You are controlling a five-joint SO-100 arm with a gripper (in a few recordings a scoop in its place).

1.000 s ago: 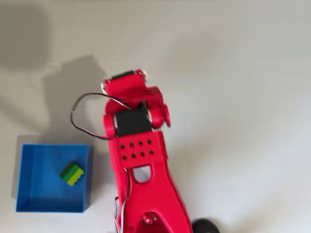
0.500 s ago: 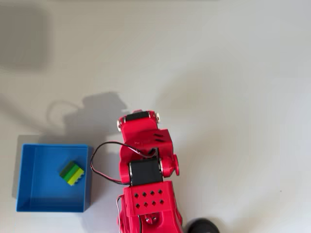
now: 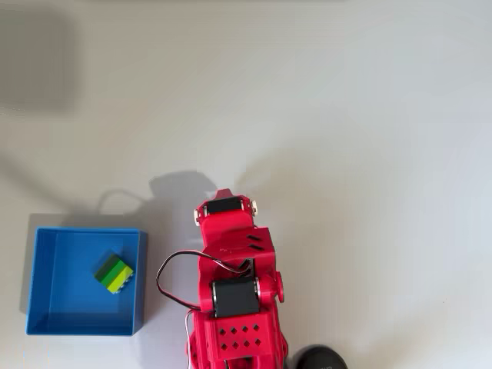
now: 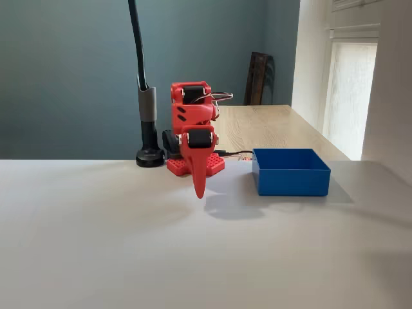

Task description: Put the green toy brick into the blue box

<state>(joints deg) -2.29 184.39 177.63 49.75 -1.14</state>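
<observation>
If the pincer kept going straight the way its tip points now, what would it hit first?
Probably the bare white table: the pincer points down at a slant, tip just above it, well apart from the blue box.

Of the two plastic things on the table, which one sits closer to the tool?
The blue box: its wall stands just beside the tool, while the green toy brick lies further off, inside it.

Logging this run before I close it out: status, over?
Gripper shut, empty, pointing down beside the blue box. Green toy brick lying inside the box, overhead view. Nothing in the way.
</observation>
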